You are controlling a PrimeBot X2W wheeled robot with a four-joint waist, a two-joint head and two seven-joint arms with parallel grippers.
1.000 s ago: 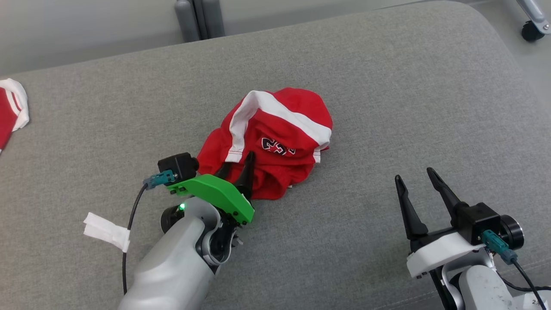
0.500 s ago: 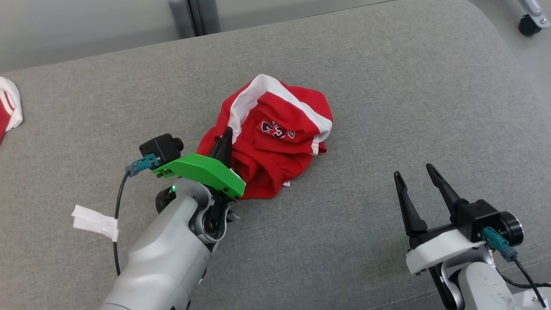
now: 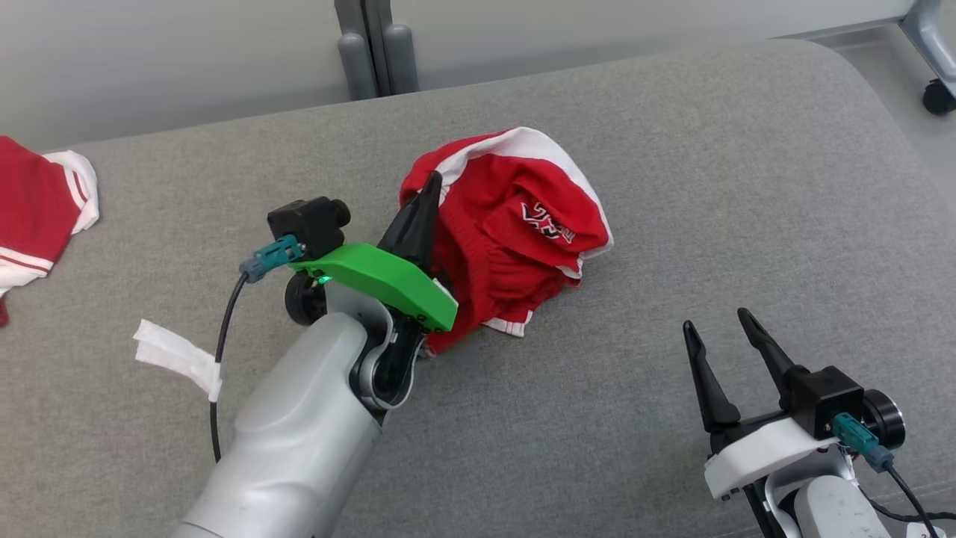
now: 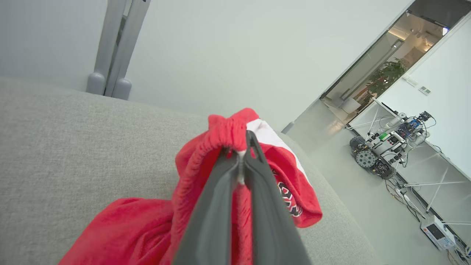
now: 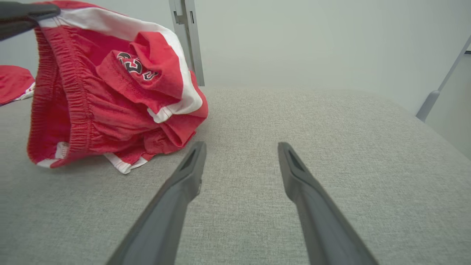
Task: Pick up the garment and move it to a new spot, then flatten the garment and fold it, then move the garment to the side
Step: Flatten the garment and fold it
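Note:
The garment (image 3: 523,232) is a pair of red shorts with white trim and a dark number patch, bunched up in the middle of the grey cushion (image 3: 709,187). My left gripper (image 3: 432,183) is shut on its elastic waistband and holds that edge lifted while the rest still rests on the cushion. In the left wrist view the left gripper (image 4: 243,141) pinches the red waistband of the garment (image 4: 294,173) between its two dark fingers. My right gripper (image 3: 717,329) stands open at the lower right, apart from the cloth. In the right wrist view the right gripper (image 5: 241,147) points past the garment (image 5: 110,92).
A second red and white garment (image 3: 37,209) lies at the cushion's far left edge. A white tag (image 3: 175,355) hangs on the left arm's cable. A grey post (image 3: 373,45) stands behind the cushion. A caster (image 3: 937,97) sits at the far right.
My left gripper closed on the garment's waistband and raised it up, dragging the cloth along. The head camera shifted. The right gripper stayed open and still.

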